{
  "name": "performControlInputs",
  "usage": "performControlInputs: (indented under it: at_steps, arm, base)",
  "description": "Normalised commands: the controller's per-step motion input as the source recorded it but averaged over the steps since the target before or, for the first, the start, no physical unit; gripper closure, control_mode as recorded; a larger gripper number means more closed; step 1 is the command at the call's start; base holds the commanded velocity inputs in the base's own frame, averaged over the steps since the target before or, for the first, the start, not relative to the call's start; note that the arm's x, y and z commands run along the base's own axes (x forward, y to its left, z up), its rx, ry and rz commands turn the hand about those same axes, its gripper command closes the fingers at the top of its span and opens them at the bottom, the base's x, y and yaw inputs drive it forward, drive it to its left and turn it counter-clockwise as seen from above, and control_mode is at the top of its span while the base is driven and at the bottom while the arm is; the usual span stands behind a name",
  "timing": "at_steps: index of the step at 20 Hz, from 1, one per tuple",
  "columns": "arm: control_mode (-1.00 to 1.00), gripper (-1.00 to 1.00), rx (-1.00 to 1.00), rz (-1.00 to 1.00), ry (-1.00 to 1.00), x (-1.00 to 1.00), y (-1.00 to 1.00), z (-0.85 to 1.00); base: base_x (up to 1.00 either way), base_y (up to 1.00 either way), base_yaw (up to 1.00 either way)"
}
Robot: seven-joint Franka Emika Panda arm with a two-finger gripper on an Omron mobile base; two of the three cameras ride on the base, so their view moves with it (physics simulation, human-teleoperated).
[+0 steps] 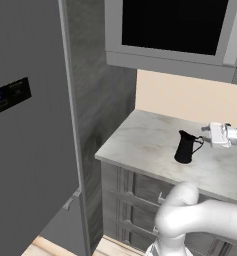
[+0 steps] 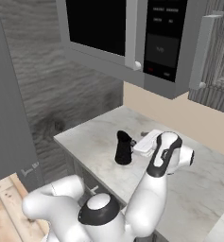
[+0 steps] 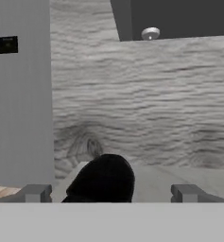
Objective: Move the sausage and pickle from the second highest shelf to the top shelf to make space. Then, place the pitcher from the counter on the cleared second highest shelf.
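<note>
On the counter point(image 1: 145, 142) the pitcher point(image 1: 184, 147) stands upright; just beside its handle side the gripper point(image 3: 111, 193) hovers, jaws spread fully wide, framing the pitcher's top without touching it, holding nothing

Glossy white arm point(image 2: 146, 198), rounded dark joints

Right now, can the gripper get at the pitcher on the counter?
Probably yes. The gripper is open and level with the pitcher, just beside its handle, fingers spread wider than the body. Nothing stands between them on the counter.
</note>
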Motion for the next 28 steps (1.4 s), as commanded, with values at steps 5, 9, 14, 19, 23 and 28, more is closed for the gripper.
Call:
performControlInputs:
  at_steps: [5, 9, 14, 19, 23, 28]
  arm:
    - [-1.00, -1.00, 0.00, 0.00, 0.00, 0.20, 0.00, -0.22]
    - [-1.00, -1.00, -0.03, 0.00, 0.00, 0.04, 0.00, -0.24]
    - [-1.00, -1.00, -0.09, 0.00, 0.01, 0.00, 0.01, -0.15]
    - [-1.00, -1.00, -0.10, 0.00, 0.02, 0.00, 0.08, -0.07]
    - [-1.00, -1.00, -0.08, 0.00, 0.05, 0.00, 0.14, 0.00]
    - [-1.00, -1.00, -0.07, 0.00, 0.09, 0.00, 0.11, 0.00]
  base:
    - [0.00, 0.00, 0.00]
    - [0.00, 0.00, 0.00]
    - [0.00, 0.00, 0.00]
    - [0.00, 0.00, 0.00]
    - [0.00, 0.00, 0.00]
    - [0.00, 0.00, 0.00]
